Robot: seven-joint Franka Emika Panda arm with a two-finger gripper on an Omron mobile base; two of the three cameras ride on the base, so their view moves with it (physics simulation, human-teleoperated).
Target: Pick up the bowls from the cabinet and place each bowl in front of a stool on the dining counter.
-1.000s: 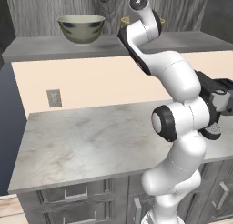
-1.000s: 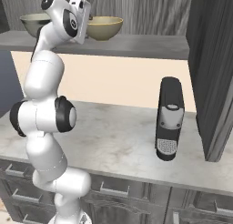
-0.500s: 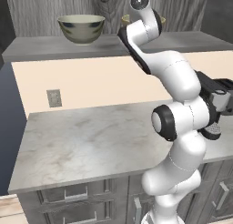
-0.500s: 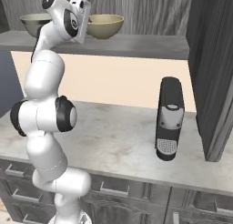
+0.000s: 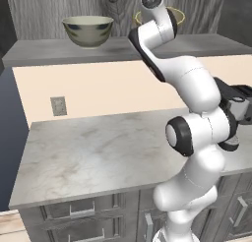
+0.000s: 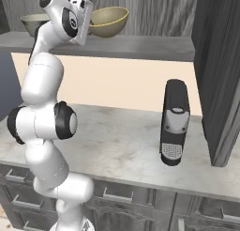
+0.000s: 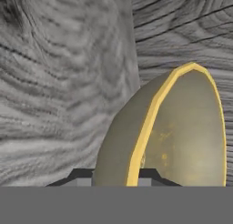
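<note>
One of two bowls stands on the grey shelf of the dark wood-grain cabinet. The grey-white patterned bowl sits at the left, upright and untouched. The tan-olive bowl with the golden rim is further right, tilted, and my gripper reaches it at shelf height. In the hand view its dark fingertips stand on either side of the bowl's wall, with the golden rim running up between them. The jaws are shut on that wall. The stool and the dining counter are out of view.
Below the shelf lies a marble-topped drawer counter with a wall socket behind it. A black coffee machine stands on its right part. The tall open cabinet door hangs to the right of the shelf.
The jaws have closed from wide open onto the tan bowl's rim. The arm has hardly moved, and the patterned bowl is where it was.
</note>
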